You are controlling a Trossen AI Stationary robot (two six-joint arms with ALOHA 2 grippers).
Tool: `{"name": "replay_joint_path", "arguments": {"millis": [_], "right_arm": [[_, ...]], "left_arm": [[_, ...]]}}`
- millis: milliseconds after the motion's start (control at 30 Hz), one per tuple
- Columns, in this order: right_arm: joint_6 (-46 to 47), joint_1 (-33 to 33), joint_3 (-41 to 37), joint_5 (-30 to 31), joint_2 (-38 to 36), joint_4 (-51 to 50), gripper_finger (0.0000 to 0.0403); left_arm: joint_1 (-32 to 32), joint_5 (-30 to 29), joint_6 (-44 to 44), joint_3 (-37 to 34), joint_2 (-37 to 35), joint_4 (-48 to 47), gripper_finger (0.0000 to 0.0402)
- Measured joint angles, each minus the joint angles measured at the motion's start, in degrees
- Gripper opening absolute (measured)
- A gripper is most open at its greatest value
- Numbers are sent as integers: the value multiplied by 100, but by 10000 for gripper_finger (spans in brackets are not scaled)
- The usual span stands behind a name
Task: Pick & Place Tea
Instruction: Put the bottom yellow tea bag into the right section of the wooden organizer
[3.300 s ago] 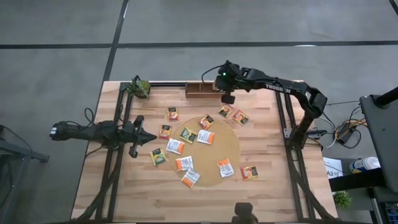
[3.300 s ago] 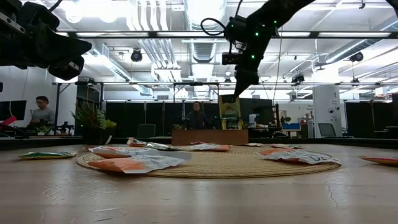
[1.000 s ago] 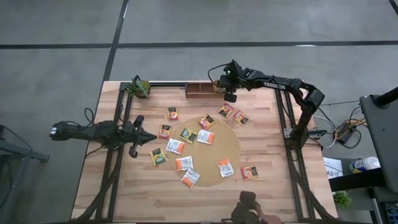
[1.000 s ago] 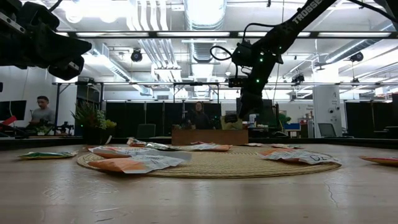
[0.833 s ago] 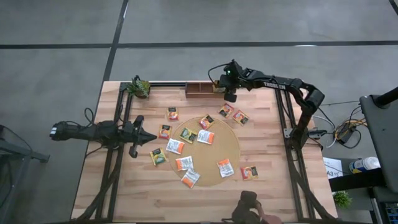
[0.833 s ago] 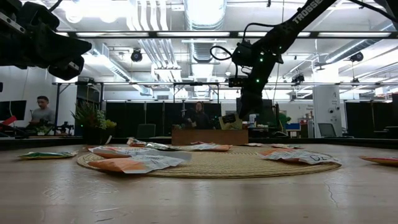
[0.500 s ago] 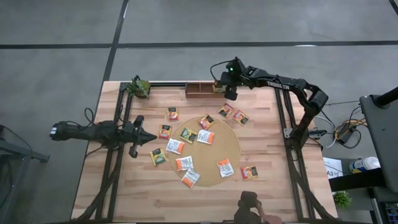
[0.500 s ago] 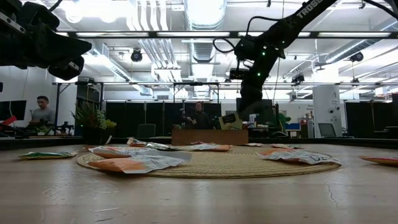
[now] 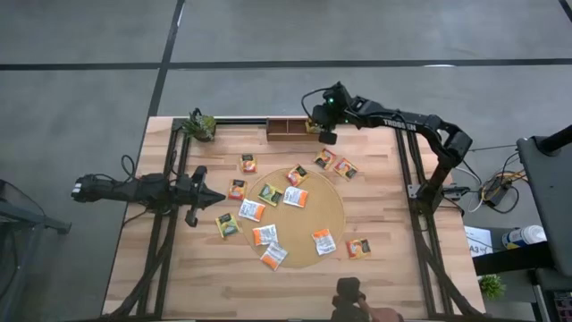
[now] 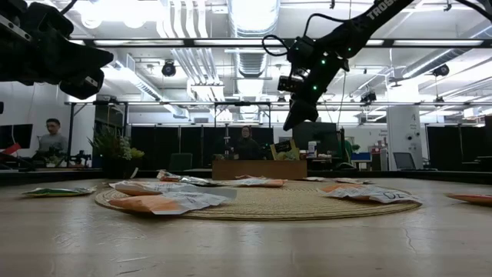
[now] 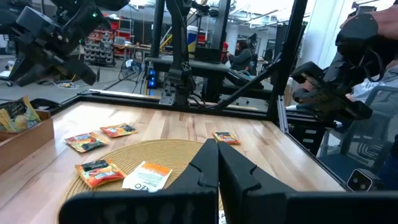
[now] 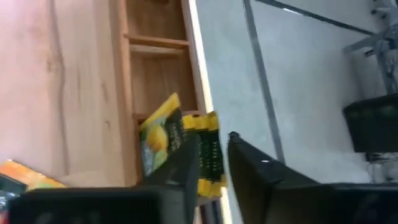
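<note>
While the right claw [image 9: 322, 134] hangs over the wooden tray's [image 9: 288, 129] right end at the counter's [image 9: 375, 206] far edge, green-and-yellow sachets [image 12: 163, 138] stand in that end compartment.
Its fingers [image 12: 249, 168] are a narrow gap apart, gripping nothing. Most tea sachets [image 9: 295, 197] lie scattered on and around the round mat [image 9: 332, 213]. At the counter's left side, the left claw [image 9: 214, 198] waits, fingers pressed together and empty.
</note>
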Motion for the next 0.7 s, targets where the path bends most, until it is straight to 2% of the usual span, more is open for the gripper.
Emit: {"name": "replay_joint_path", "arguments": {"millis": [67, 133, 700], "right_arm": [[-67, 1, 0, 10, 4, -2, 26], [-133, 23, -13, 10, 4, 7, 16], [-210, 63, -253, 201, 312, 387, 8]], "left_arm": [[-1, 0, 0, -1, 1, 0, 0], [0, 0, 0, -1, 0, 0, 0], [-2, 0, 1, 0, 2, 0, 0]]}}
